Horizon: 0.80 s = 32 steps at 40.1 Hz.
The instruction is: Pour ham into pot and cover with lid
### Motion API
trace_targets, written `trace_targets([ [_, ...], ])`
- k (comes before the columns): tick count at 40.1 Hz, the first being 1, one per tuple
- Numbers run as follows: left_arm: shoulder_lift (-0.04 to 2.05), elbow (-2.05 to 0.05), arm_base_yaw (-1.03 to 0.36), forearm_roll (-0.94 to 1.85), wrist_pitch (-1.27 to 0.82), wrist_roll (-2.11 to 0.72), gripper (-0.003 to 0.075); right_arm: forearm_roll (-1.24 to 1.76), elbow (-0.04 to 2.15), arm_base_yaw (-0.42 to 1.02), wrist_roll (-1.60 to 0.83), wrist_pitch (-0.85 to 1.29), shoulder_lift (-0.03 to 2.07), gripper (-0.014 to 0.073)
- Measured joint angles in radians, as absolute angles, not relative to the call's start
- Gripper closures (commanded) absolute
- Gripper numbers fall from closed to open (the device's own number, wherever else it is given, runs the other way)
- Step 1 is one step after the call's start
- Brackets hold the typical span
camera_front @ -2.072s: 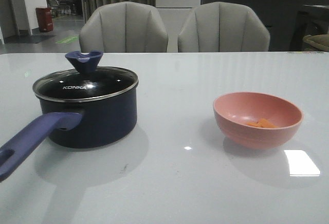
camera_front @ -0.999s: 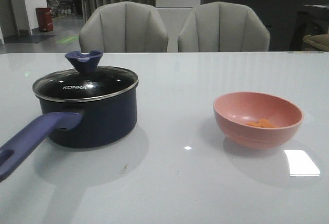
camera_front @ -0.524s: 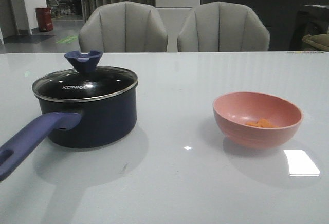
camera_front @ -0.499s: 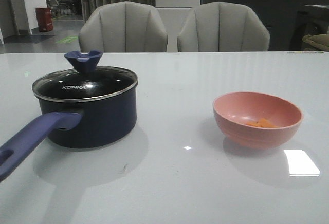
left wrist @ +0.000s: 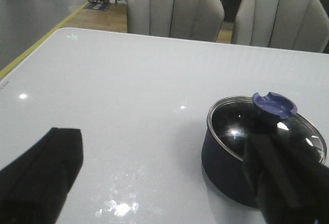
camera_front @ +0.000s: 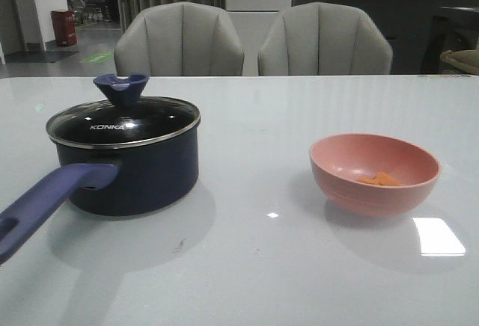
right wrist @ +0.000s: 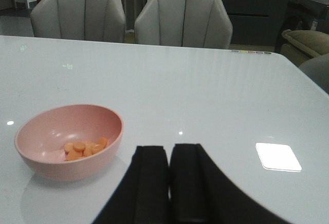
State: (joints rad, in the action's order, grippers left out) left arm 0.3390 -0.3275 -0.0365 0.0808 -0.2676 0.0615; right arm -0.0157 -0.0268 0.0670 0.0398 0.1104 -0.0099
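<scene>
The pot (camera_front: 131,169) stands upright on the left half of the white surface (camera_front: 254,266), well apart from the pink bowl (camera_front: 374,173) on the right half. Its long blue-purple handle (camera_front: 49,203) points toward the near left edge of the surface, so the long axis of pot and handle runs diagonally from the pot body to the front left. The lid (camera_front: 123,120) sits level on the pot rim, closing it; the blue knob (camera_front: 121,88) points straight up. The pot contents cannot be seen. The bowl holds the ham (right wrist: 85,148), a small cluster of orange slices lying on its bottom. The left pincer (left wrist: 164,183) is spread wide and grips nothing; the pot lies well ahead of and below its fingers. The right pincer (right wrist: 168,183) has its fingers pressed together, empty, high above the surface and well back from the bowl.
</scene>
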Motion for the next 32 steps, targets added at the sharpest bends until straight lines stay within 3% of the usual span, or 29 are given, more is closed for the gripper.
trace_targets([
  [10, 0.516, -0.537, -0.092, 0.087, -0.454, 0.061, 0.0066, -0.016, -0.027, 0.067, 0.04, 0.11, -0.01, 0.0433],
  [26, 1.066, -0.986, -0.181, 0.087, -0.677, 0.061, 0.0154, -0.016, -0.027, 0.067, 0.04, 0.11, -0.01, 0.0433],
  [32, 1.26, -1.142, -0.24, 0.087, -0.753, 0.061, 0.0155, -0.016, -0.027, 0.067, 0.04, 0.11, -0.01, 0.0433],
])
